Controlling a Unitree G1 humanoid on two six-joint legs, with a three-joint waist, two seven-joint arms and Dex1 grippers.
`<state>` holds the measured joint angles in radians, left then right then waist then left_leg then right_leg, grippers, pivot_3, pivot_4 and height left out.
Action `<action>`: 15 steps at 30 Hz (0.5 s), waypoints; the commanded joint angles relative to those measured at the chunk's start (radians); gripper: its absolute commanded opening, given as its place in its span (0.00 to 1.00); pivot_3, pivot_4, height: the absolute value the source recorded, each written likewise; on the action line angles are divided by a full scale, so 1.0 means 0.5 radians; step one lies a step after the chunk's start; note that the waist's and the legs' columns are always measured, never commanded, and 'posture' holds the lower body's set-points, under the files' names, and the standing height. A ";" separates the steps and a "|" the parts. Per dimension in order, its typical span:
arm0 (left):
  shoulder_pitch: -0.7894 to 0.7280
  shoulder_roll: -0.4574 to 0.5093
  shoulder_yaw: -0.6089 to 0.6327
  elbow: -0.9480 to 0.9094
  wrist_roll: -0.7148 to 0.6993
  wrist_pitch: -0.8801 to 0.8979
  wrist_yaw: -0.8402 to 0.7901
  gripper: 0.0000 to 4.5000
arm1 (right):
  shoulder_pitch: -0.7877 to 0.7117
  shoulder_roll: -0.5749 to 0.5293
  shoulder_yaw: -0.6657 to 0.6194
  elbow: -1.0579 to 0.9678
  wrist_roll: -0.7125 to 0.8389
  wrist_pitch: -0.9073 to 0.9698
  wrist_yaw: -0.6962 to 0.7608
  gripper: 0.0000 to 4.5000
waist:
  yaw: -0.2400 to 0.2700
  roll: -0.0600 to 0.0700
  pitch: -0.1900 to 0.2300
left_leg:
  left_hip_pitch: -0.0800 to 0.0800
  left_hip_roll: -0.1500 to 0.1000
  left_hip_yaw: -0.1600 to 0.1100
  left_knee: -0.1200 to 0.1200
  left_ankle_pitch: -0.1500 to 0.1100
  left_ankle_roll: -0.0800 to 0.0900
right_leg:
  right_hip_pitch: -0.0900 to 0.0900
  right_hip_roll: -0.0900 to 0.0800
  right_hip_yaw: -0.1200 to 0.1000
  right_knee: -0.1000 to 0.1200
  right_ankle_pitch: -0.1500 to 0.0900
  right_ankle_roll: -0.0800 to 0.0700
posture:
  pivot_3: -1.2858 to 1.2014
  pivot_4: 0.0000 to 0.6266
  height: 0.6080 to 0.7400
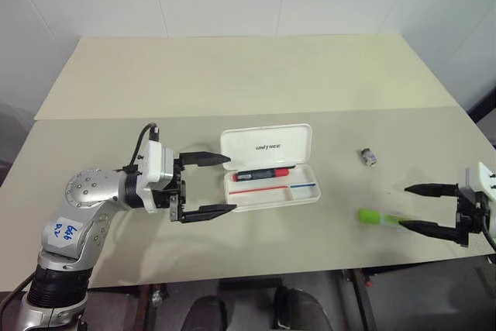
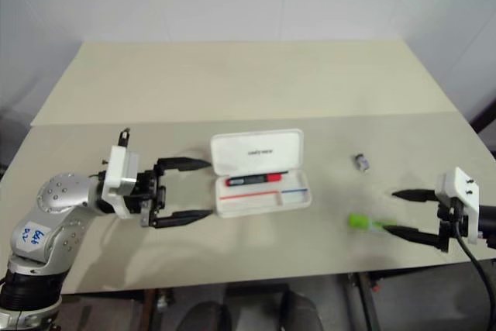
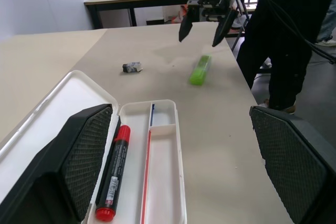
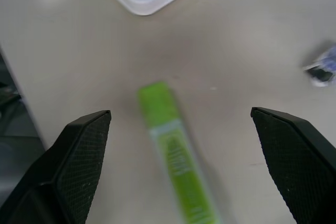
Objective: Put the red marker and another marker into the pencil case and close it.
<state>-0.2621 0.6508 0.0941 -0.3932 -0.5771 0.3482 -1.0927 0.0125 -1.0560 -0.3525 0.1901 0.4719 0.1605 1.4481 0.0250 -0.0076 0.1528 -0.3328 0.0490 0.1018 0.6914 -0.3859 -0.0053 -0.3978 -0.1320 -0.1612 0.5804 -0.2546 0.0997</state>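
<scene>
The white pencil case (image 1: 267, 145) lies open at the table's middle, lid tipped back. The red marker (image 1: 262, 174) rests inside its tray, black barrel with a red cap (image 3: 112, 174). The lime-green marker (image 1: 377, 218) lies on the table to the case's right (image 4: 176, 157). My left gripper (image 1: 215, 184) is open just left of the case, pointing at it, holding nothing. My right gripper (image 1: 418, 207) is open near the right edge, its fingers above the green marker without touching it.
A small grey-and-dark object (image 1: 368, 157) lies on the table behind the green marker. A person in dark clothes (image 3: 294, 35) stands at the table's front edge. The table's front edge runs close below both grippers.
</scene>
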 commanded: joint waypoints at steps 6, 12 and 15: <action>-0.013 0.046 -0.006 -0.055 -0.053 -0.003 -0.025 1.00 | 0.137 -0.008 -0.067 -0.098 -0.002 -0.110 0.060 1.00 | -0.001 0.000 0.000 | 0.001 0.000 -0.005 0.000 0.000 0.000 | 0.002 0.000 -0.001 0.000 0.000 0.000 | 0.52 0.24 1.00; -0.051 0.078 -0.004 -0.041 -0.060 0.005 -0.048 1.00 | -0.174 0.053 0.162 0.255 -0.146 -0.267 0.091 1.00 | -0.008 0.001 0.000 | 0.001 -0.001 -0.004 0.000 0.000 0.000 | 0.003 0.001 -0.001 -0.003 0.000 0.000 | 0.52 0.24 1.00; -0.034 0.130 0.031 -0.033 -0.068 0.004 -0.077 1.00 | -0.347 0.090 0.268 0.460 -0.228 -0.358 0.112 1.00 | -0.007 0.003 0.002 | 0.001 0.001 -0.004 0.000 0.000 0.000 | 0.003 0.004 -0.001 -0.002 0.000 0.000 | 0.52 0.24 1.00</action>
<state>-0.2715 0.6936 0.0823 -0.3892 -0.5884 0.3551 -1.1182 -0.1346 -1.0138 -0.2298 0.3785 0.3740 0.0153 1.4885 0.0217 -0.0060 0.1537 -0.3323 0.0493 0.0998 0.6912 -0.3859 -0.0054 -0.3966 -0.1303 -0.1618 0.5789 -0.2547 0.0996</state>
